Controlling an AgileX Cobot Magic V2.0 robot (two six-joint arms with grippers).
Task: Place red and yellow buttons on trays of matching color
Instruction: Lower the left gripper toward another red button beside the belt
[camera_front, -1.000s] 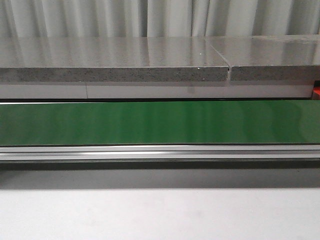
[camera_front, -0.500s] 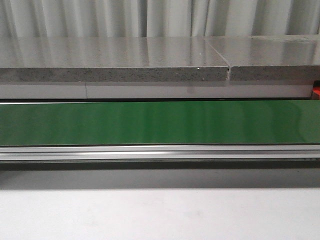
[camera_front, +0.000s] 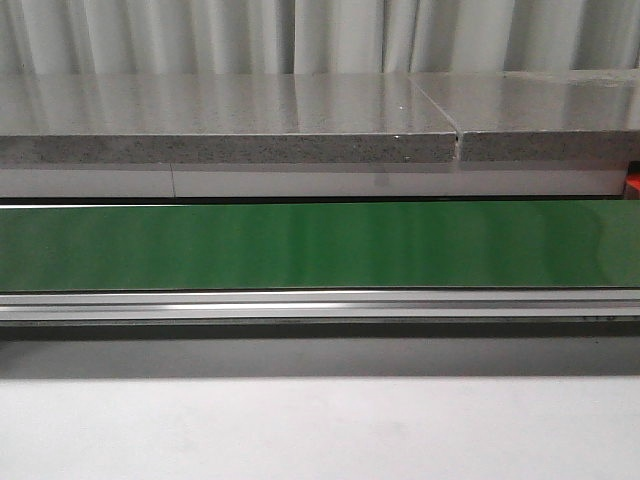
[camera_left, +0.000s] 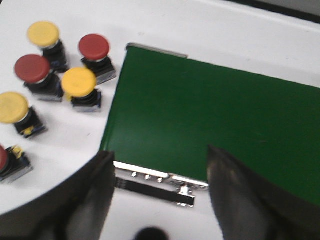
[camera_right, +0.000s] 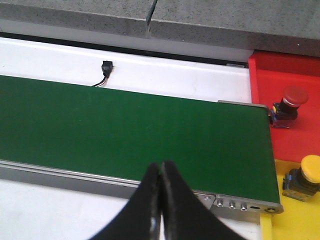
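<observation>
From the front camera I see no arm at all: pale table surface at the bottom of the frame, then the green conveyor belt (camera_front: 320, 245) running across the middle, and a grey stone ledge (camera_front: 230, 125) above it with curtains behind.

On my left wrist camera, the left gripper (camera_left: 157, 192) sits at the bottom of the frame with its two dark fingers spread wide and nothing between them, over the belt's metal end rail (camera_left: 160, 179). Beyond it, in the upper left of that frame, loose buttons stand on the white table (camera_left: 240, 25) just beside the belt end: a yellow button (camera_left: 78, 82) closest to the belt, a red button (camera_left: 94, 46) just above it, another red button (camera_left: 31, 68), and two more yellow buttons (camera_left: 43, 34) (camera_left: 12, 107). A part-seen one sits at the left edge.

On my right wrist camera, the right gripper (camera_right: 161, 172) shows at bottom centre, fingers pressed together, pinching nothing. At the right edge, past the belt end, a red tray (camera_right: 300, 137) holds one red-capped button (camera_right: 294, 95), and below it a yellow tray (camera_right: 290, 220) holds one yellow-capped button (camera_right: 311, 169).
</observation>
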